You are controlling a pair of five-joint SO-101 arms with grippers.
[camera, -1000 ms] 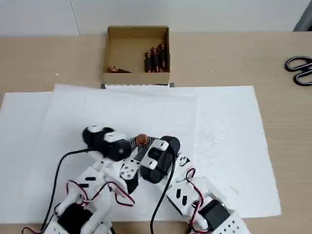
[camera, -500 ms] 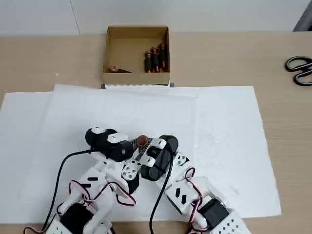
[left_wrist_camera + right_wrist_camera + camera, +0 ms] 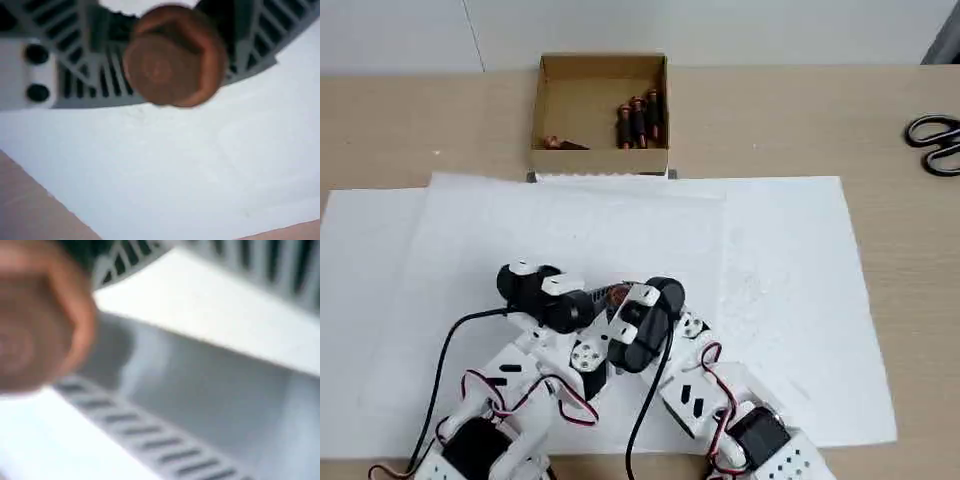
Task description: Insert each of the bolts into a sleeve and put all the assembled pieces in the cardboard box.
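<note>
A copper bolt (image 3: 616,294) sits where the two arms meet, low over the white paper. In the left wrist view its hexagonal head (image 3: 172,60) faces the camera, and my left gripper (image 3: 170,67) is shut on it, with grey ribbed fingers (image 3: 80,82) on either side. In the high view my left gripper (image 3: 602,298) and right gripper (image 3: 628,300) press close together around the bolt. The right wrist view has the bolt head (image 3: 40,325) as a close copper blur. The cardboard box (image 3: 560,95) at the back holds several assembled pieces (image 3: 638,120).
A large white paper sheet (image 3: 770,260) covers the table in front of the box. Black scissors (image 3: 935,140) lie on the bare wood at the far right. One more copper piece (image 3: 555,143) lies in the box's near left corner.
Both grippers have stayed in about the same place with the bolt. Its head, seen round from above before, now sits lower and is partly covered by the grippers.
</note>
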